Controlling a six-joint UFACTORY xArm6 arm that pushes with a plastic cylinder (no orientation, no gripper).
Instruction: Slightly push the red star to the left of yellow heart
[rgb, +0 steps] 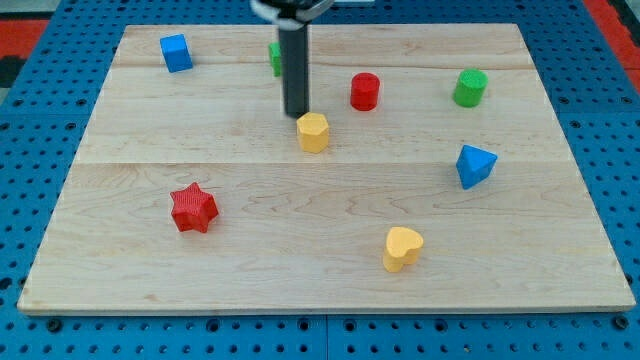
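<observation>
Pale wooden board (330, 290) on a blue perforated bench, one rod, eight blocks. No jaws fitted: the arm ends in a plain dark rod, so nothing opens or closes. My tip (297, 114) is moving fast, low over the board, just up and to the view's left of a yellow hexagonal block (313, 132), close to touching it or barely apart. Behind the rod, toward the view's top, a green block (273, 57), mostly hidden, shape not readable. To the tip's right, near: red cylinder (365, 91). Further right: green cylinder (470, 88) and, lower, a blue wedge-like block (475, 165). Far to the tip's upper left: blue cube (176, 52). The red star (193, 208) lies well below and to the left of the tip, alone on open board. The yellow heart (402, 248) lies well below and to the right of the tip, well apart from the star, which is already on its left. Handling, as judged: star looks light, rigid, likely to slide easily and to spin if struck on a point; contact is best made low in a notch or squarely on its right-hand side, for a short nudge.
</observation>
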